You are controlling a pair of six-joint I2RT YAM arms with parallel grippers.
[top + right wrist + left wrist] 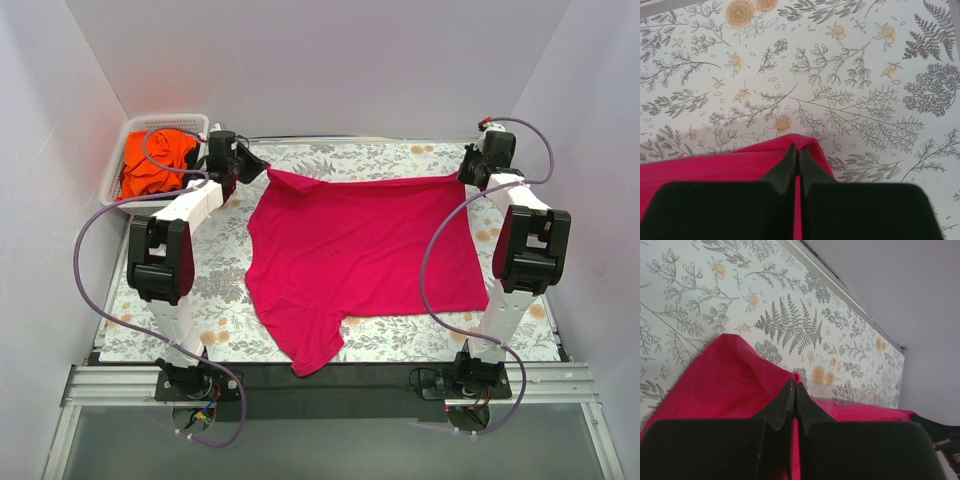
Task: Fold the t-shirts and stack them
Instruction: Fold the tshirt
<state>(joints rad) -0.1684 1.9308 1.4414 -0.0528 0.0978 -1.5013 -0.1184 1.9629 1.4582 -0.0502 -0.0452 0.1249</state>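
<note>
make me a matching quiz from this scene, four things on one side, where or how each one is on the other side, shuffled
Things:
1. pink shirt
2. orange shirt
3. left gripper
4. right gripper

Place or state:
a. bunched in the basket
b. shut on the pink shirt's far corner, right side
c. spread over the table
d. shut on the pink shirt's far corner, left side

Pairs: 1-c, 2-a, 3-d, 4-b
</note>
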